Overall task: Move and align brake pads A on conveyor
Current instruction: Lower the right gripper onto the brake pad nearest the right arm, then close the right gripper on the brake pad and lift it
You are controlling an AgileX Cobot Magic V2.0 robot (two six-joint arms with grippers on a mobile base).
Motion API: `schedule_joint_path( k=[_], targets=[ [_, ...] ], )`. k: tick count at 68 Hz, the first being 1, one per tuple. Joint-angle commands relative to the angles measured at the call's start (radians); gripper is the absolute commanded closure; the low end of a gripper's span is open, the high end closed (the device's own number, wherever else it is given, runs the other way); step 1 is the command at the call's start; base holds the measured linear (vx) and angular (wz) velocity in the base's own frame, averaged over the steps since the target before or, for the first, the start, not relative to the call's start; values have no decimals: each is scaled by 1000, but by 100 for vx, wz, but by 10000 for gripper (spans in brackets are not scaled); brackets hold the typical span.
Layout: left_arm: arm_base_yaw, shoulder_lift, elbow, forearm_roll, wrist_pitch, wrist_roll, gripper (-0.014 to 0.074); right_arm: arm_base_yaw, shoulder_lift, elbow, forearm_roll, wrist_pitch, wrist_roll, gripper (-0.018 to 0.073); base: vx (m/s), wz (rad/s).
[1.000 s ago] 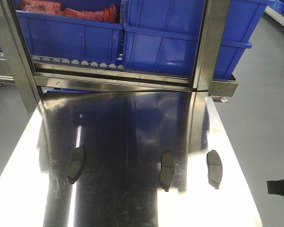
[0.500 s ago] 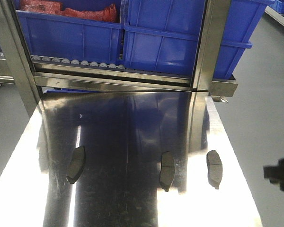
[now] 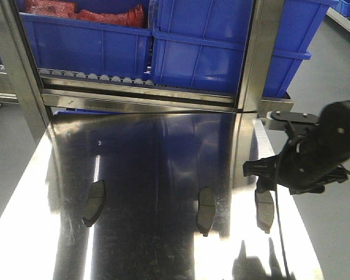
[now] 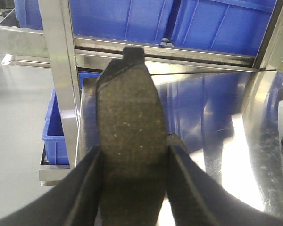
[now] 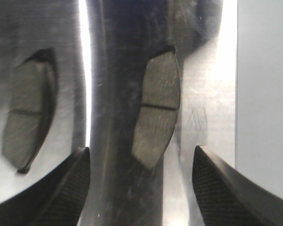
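Three brake pads lie on the shiny steel conveyor [image 3: 163, 146] in the front view: left [image 3: 94, 202], middle [image 3: 206, 210] and right [image 3: 264, 211]. My right gripper [image 3: 262, 169] hovers just above the right pad. In the right wrist view it [image 5: 141, 148] is open, the right pad [image 5: 156, 108] ahead between its fingers, and the middle pad [image 5: 27, 110] lies at the left. My left gripper [image 4: 134, 143] is shut on a fourth brake pad [image 4: 127, 103], held end-up.
A roller rack with blue bins [image 3: 221, 52] stands at the conveyor's far end, framed by steel posts [image 3: 254, 64]. One bin holds red parts [image 3: 81, 14]. Grey floor [image 3: 326, 116] lies beyond the conveyor's right edge. Another blue bin [image 4: 59, 127] sits low left.
My right arm has come in from the right edge, up and leftward, to stand over the right pad. The three pads on the conveyor have not moved.
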Motion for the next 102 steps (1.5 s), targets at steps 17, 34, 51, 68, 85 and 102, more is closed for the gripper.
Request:
schedule_joint_path(
  k=[17, 34, 51, 68, 85, 102],
  targets=[
    [-3, 11, -26, -8, -99, -2, 602, -12, 190, -195, -19, 104, 21, 106, 0, 0],
    [-3, 11, -26, -8, -99, -2, 602, -59, 251, -204, -3, 103, 16, 106, 0, 0],
    [-3, 11, -26, -8, -99, -2, 602, -54, 272, -206, 7, 89, -22, 106, 0, 0],
    [-3, 11, -26, -8, -99, -2, 602, -54, 297, -206, 21, 74, -21, 108, 0, 0],
    [-3, 11, -26, -8, -99, -2, 602, -54, 309, -206, 22, 68, -21, 241, 0, 0],
    [-3, 11, -26, -8, -99, -2, 602, -54, 281, -205, 24, 70, -21, 543, 0, 0]
  ],
)
